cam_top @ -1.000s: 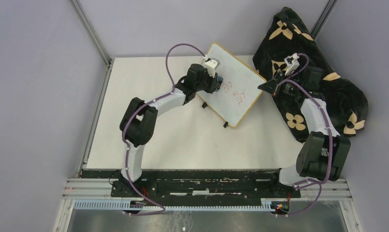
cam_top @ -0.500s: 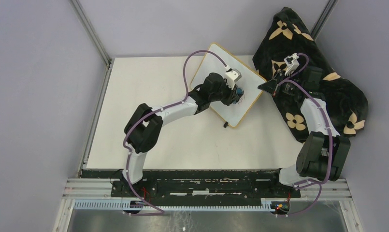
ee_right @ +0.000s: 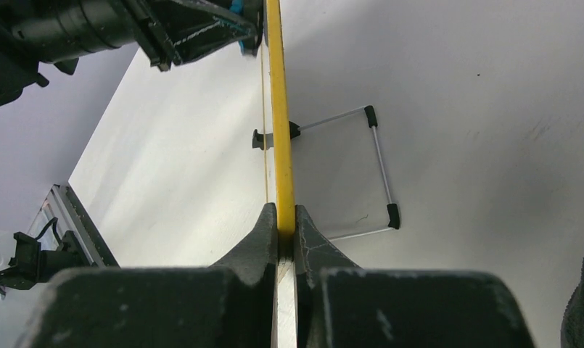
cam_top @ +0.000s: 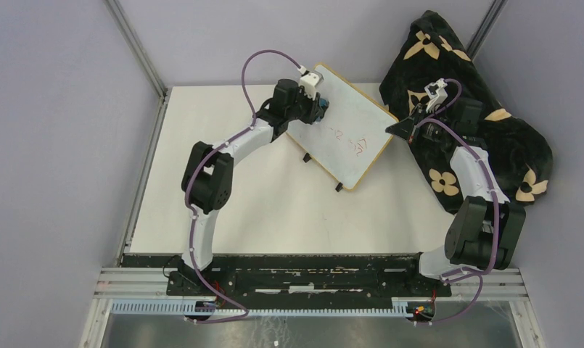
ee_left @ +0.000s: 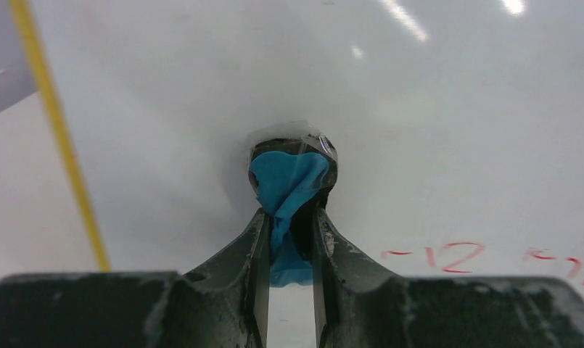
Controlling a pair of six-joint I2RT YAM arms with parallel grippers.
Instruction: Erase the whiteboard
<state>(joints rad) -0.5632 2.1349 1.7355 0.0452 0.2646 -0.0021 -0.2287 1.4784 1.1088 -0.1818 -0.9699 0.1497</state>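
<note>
Gripping the small blue eraser [ee_left: 285, 177] in the left claw [ee_left: 292, 212], pinched almost fully shut on it, with its pad pressed to the whiteboard [ee_left: 455, 130] just ahead of the fingertips. Bracing the board with the right claw [ee_right: 281, 217], closed tight on the thin wooden frame [ee_right: 279, 109] running straight ahead of it (raised off the table on small black feet [ee_right: 392, 212], off to that claw's right). Well short of done, judging by the red marks [ee_left: 459, 255] to the right of the left claw, level with its fingers. For a clean pass: bring the eraser across onto those marks flat, with even pressure; overlap the strokes; push no harder than the right claw's pinch can resist, or risk sliding or tipping the board. Lift only once past the last trace of red.
</note>
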